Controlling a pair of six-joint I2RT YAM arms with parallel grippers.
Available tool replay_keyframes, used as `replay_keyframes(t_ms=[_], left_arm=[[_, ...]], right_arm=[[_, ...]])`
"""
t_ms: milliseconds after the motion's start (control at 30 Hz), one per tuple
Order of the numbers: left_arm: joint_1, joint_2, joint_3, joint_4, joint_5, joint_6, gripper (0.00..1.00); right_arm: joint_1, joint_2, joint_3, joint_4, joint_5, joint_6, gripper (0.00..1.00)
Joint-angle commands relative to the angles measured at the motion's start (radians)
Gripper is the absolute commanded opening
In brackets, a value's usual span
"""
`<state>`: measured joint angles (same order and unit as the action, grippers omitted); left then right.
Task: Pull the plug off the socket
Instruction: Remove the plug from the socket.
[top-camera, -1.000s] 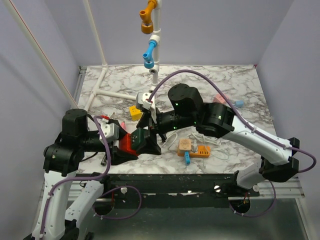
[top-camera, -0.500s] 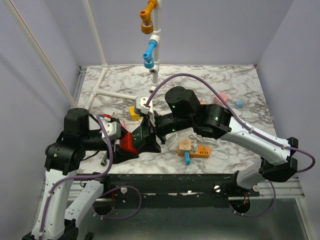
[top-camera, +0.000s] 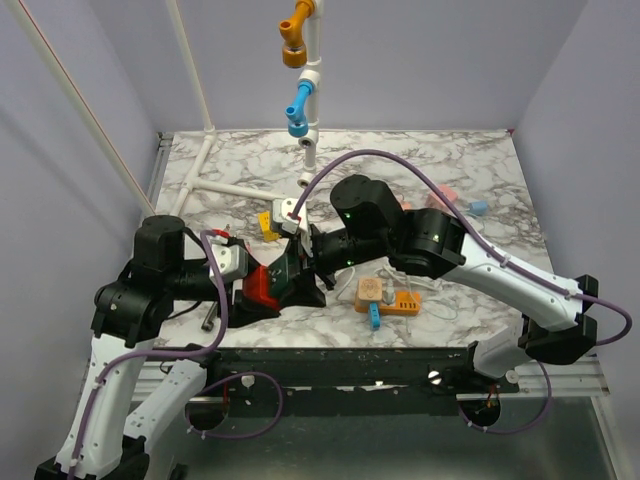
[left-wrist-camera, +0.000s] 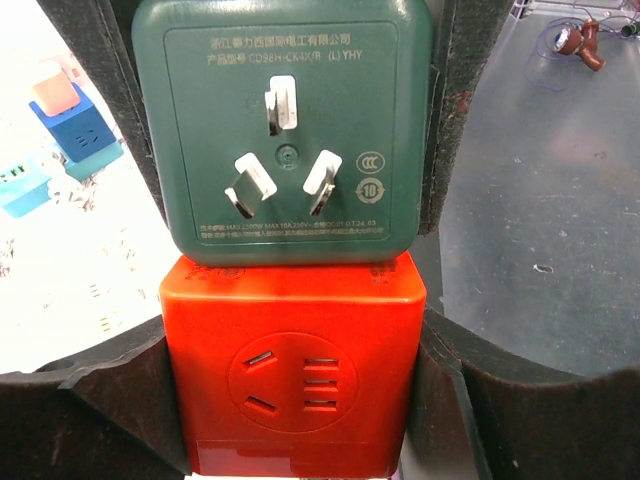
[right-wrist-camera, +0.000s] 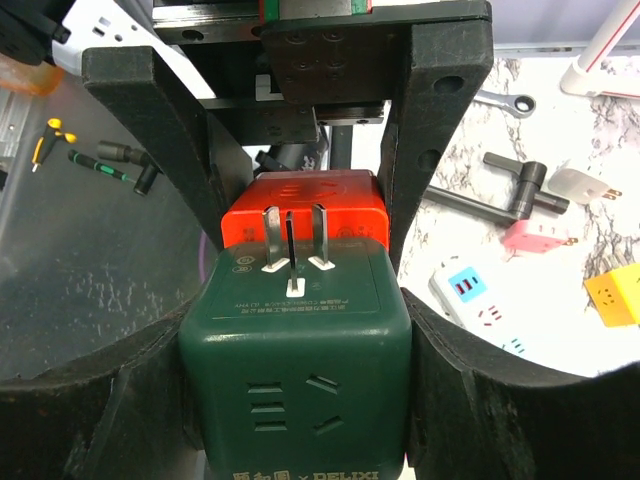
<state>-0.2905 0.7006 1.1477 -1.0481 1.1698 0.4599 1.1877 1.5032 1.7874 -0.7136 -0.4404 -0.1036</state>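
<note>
Green and red are sitting stacked at the middle of both wrist views: the green cube is being clamped by the right end effector, and the red cube is being clamped by the left end effector. Each is closed onto the flat sides of its block. Overhead, the pair is hanging well above the counter, left of centre, between the two wrists.

A likely failure is a skewed pull. If the wrists are not drawing apart along one line, any pins engaged between the blocks are risking bending or binding. Smooth plastic sides are also inviting a slip through the pads, leaving one cube dangling or dropping. A sudden release could be jolting the green cube's bare three prongs toward the opposite fingers.

The seam where the cubes meet is showing in the left wrist view with no gap, so they are still together. Overhead, the arms are covering most of both blocks. A white power strip is lying on the counter at the right of the right wrist view, half cut off by a finger, with its outlets only partly showing.
</note>
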Motion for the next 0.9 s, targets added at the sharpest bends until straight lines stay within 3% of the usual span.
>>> replay_keyframes(t_ms=[0, 367, 633, 733, 867], left_arm=[[-0.030, -0.020, -0.014, -0.027, -0.061, 0.060, 0.00], [-0.057, -0.025, -0.042, -0.003, -0.142, 0.044, 0.00], [-0.073, -0.002, -0.033, -0.001, -0.197, 0.011, 0.00], [-0.073, -0.001, -0.025, 0.022, -0.193, -0.022, 0.00], [-0.073, -0.015, -0.034, 0.028, -0.189, -0.048, 0.00]], right_arm=[[-0.013, -0.103, 0.069, -0.031, 0.092, -0.008, 0.01], [-0.014, -0.281, -0.006, 0.091, 0.194, -0.010, 0.01], [-0.013, -0.244, -0.032, 0.105, 0.185, 0.005, 0.01], [-0.014, -0.247, -0.092, 0.148, 0.185, -0.001, 0.01], [-0.013, -0.388, -0.232, 0.268, 0.258, -0.002, 0.01]])
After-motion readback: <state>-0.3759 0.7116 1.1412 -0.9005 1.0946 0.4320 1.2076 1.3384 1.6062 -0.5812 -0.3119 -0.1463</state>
